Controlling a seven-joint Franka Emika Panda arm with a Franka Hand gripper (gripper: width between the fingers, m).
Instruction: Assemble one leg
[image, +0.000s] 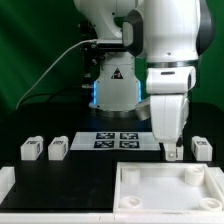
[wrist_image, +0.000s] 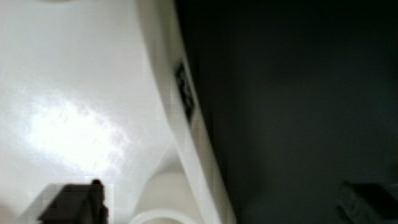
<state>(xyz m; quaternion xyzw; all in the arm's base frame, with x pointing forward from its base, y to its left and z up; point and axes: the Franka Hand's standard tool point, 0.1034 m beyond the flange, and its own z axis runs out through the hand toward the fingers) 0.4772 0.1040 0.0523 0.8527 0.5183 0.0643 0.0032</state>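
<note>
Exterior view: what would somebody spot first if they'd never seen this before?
The big white arm fills the top of the exterior view, with its gripper hanging low. Just in front of the gripper, on the exterior view's right, lies a wide white tray. Little white legs line up behind it, two on the exterior view's left and one at its far right.

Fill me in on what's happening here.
The arm's tool hangs low with its jaws open, right at a small white leg on the table, beside the far rim of the tray part. Nothing is gripped yet. Three spare legs lie loose nearby, with the marker board between them.
</note>
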